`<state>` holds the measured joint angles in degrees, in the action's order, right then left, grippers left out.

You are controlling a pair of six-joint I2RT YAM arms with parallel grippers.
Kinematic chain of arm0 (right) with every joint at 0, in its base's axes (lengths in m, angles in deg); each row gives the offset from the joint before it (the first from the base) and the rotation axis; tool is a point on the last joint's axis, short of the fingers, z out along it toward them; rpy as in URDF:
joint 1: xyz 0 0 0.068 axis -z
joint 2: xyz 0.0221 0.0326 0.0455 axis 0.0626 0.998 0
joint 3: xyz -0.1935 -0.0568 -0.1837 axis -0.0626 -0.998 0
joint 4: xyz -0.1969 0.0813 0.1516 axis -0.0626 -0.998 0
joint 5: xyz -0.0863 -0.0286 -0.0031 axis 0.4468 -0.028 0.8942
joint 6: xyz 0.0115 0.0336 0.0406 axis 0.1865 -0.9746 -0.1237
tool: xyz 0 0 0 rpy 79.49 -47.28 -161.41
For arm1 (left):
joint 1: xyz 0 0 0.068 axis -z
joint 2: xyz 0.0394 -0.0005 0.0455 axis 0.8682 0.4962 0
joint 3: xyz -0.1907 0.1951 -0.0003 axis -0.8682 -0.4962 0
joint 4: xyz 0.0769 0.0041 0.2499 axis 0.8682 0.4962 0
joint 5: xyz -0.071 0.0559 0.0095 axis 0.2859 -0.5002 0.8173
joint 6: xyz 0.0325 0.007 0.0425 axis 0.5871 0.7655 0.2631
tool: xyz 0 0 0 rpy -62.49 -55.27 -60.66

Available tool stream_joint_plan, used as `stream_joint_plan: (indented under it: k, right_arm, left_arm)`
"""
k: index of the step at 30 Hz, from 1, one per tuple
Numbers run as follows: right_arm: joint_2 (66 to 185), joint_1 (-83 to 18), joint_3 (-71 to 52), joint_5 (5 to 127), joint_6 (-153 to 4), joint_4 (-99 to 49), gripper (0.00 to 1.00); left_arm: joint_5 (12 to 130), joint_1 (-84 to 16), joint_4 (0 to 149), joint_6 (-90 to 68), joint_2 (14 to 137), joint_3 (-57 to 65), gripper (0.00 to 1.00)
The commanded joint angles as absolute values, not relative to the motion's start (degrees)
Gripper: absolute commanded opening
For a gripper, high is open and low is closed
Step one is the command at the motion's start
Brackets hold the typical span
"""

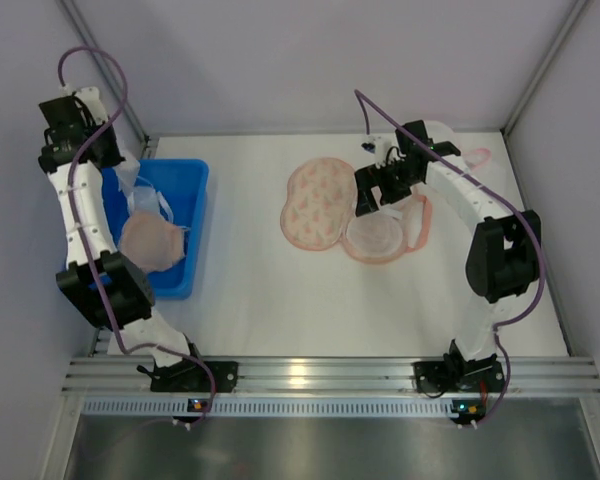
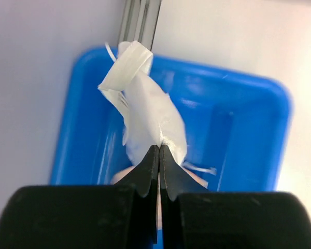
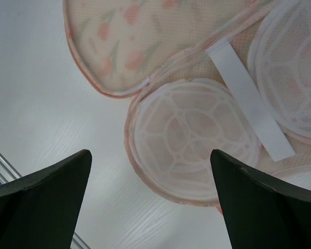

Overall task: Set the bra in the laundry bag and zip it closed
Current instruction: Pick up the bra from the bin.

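Observation:
The bra [image 1: 152,243] is white and hangs over the blue bin [image 1: 185,185] at the left. My left gripper [image 2: 159,149] is shut on the bra's white fabric [image 2: 145,111] and holds it above the bin [image 2: 249,129]; a separate pink cup [image 2: 122,175] shows below the fingers. The laundry bag [image 1: 315,208] lies unzipped mid-table, its floral lid [image 3: 124,41] folded to the left and a white dome cage [image 3: 192,135] exposed. My right gripper [image 3: 150,161] hovers open just above that dome, holding nothing; in the top view it [image 1: 373,195] sits over the bag.
A white band [image 3: 249,98] crosses the bag's inside between its two domes. A pink loop [image 1: 477,156] lies at the back right. Metal frame posts [image 1: 110,70] rise behind the bin. The table's metal rail [image 1: 320,375] runs along the near edge.

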<state>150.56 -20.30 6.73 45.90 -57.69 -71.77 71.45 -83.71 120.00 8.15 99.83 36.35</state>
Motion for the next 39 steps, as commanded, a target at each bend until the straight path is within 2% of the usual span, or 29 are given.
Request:
stream_joint_plan:
  k: [1, 10, 16, 22, 29, 39]
  right_arm:
    - [146.0, -19.7, 9.0, 44.1, -58.3, -72.2, 1.0]
    - [142.8, -17.5, 7.6, 42.5, -58.7, -71.5, 1.0]
    - [140.6, -16.0, 6.6, 42.0, -59.0, -71.4, 0.99]
    - [139.2, -14.8, 5.3, 41.8, -58.9, -71.3, 0.99]
    - [138.5, -14.0, 3.6, 40.8, -59.4, -70.1, 0.99]
    - [136.7, -12.4, 1.4, 39.6, -58.3, -70.1, 0.99]
  left_arm:
    - [77.1, -83.5, 118.0, 9.5, 90.8, 40.0, 0.0]
    - [97.4, -82.1, 118.0, 9.0, 77.4, 39.6, 0.0]
    - [109.0, -78.3, 118.0, 9.4, 70.0, 33.7, 0.0]
    - [112.6, -73.3, 117.9, 9.0, 63.3, 27.7, 0.0]
    - [123.3, -69.1, 117.9, 0.8, 64.0, 30.6, 0.0]
    - [123.1, -58.1, 118.1, -1.2, 64.5, 25.9, 0.0]
